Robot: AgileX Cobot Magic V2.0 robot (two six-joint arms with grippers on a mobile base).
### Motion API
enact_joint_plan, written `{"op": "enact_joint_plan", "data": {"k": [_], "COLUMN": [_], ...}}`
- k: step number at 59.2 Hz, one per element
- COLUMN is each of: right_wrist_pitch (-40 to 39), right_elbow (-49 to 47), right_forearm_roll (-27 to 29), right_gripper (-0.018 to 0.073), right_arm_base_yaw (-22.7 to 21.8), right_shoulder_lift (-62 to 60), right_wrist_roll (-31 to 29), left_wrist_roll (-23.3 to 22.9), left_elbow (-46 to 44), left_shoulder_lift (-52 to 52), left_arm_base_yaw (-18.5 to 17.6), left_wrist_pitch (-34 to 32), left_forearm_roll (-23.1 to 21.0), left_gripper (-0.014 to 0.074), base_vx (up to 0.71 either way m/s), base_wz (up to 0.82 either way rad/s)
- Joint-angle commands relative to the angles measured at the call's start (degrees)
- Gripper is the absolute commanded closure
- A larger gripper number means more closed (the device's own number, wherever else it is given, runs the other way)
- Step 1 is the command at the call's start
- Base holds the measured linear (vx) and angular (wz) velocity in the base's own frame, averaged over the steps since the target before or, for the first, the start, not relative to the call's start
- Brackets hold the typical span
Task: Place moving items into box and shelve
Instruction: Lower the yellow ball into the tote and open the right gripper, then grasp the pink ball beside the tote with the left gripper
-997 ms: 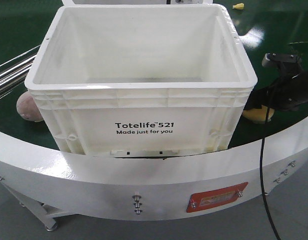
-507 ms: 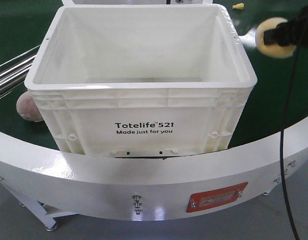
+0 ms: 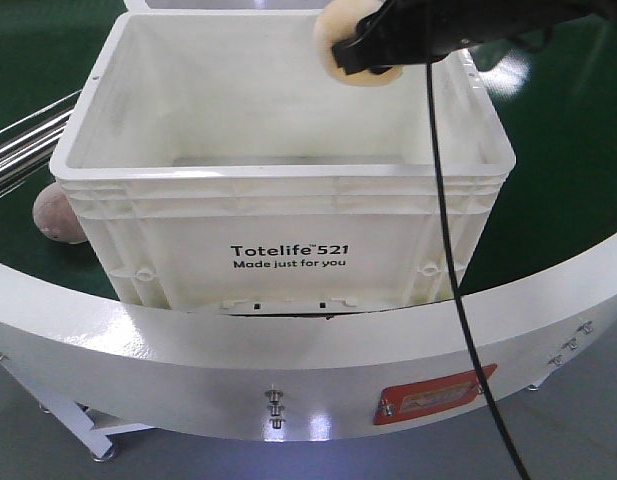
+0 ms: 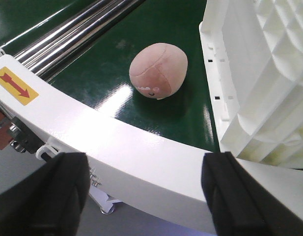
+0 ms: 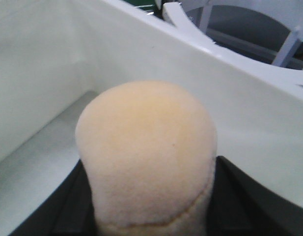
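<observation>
The white box (image 3: 288,240) printed "Totelife 521" stands on the green belt. My right gripper (image 3: 363,50) is shut on the yellow-orange lump (image 3: 350,40) and holds it above the box's far right part; in the right wrist view the lump (image 5: 146,157) is squeezed between black fingers (image 5: 239,196) over the box's inside (image 5: 38,162). The pinkish-brown lump (image 3: 56,213) lies on the belt at the box's left side, also in the left wrist view (image 4: 158,71). My left gripper (image 4: 146,196) hangs open in front of the white curved rail, with nothing between its fingers.
A white curved rail (image 3: 288,370) runs along the belt's front edge. Shiny metal bars (image 3: 23,140) lie at the far left (image 4: 68,29). A black cable (image 3: 458,300) hangs from the right arm down past the box's right front corner.
My right gripper has risen from the belt at the box's right side and swung left with the yellow-orange lump, now over the box. The pinkish-brown lump and box have not moved.
</observation>
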Motion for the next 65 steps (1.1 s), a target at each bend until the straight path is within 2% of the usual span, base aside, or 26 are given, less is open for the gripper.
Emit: {"op": "enact_joint_plan", "data": {"k": [1,7,12,20,28,32,45,52,58,65], "right_wrist_pitch": [-4.2,-4.3,-4.3,-4.1,-1.0,1.2,-4.4,-5.8,-6.0,-5.1], "right_elbow": [-2.0,-2.0,-2.0,-2.0,-2.0,-1.2,14.4,21.6,25.8,27.3], "right_forearm_roll": [0.5,0.2,-2.0,-8.9,-19.0,-21.9,-22.0,-22.0,-22.0,-22.0], "right_gripper": [-0.0001,-0.0117,-0.0156,-0.0139,-0.0096,-0.0074,-0.003,-0.0025,-0.0026,-0.0026], "right_arm_base_yaw": [1.0,1.0,1.0,1.0,1.0,1.0,1.0,1.0,1.0,1.0], "right_shoulder_lift": [-0.9,0.2,-0.3,-3.0,-7.9,-10.9,-24.1,-30.3,-34.2,-35.6], "right_wrist_roll": [-0.3,1.6,3.8,11.0,23.2,26.5,25.9,25.9,25.9,25.9], "left_wrist_roll": [0.1,0.1,0.1,0.1,0.1,0.1,0.2,-0.1,-1.8,-6.1], "left_elbow": [-1.8,-1.8,-1.8,-1.8,-1.8,-1.8,-1.8,-1.9,-2.0,-4.3], "left_shoulder_lift": [0.2,0.2,0.2,0.2,0.2,0.2,0.3,2.8,7.4,15.0], "left_arm_base_yaw": [0.2,0.2,0.2,0.2,0.2,0.2,0.2,0.2,0.2,0.2], "left_wrist_pitch": [-3.6,-3.6,-3.6,-3.6,-3.8,-4.2,-4.9,-4.2,-5.5,-5.0], "left_forearm_roll": [0.1,0.1,0.1,0.1,0.1,0.1,0.1,0.0,0.3,4.4], "left_gripper": [0.0005,0.0005,0.0005,0.0005,0.0005,0.0005,0.0003,-0.0034,-0.0063,-0.006], "base_vx": [0.0,0.0,0.0,0.0,0.0,0.0,0.0,0.0,0.0,0.0], "base_wz": [0.0,0.0,0.0,0.0,0.0,0.0,0.0,0.0,0.0,0.0]}}
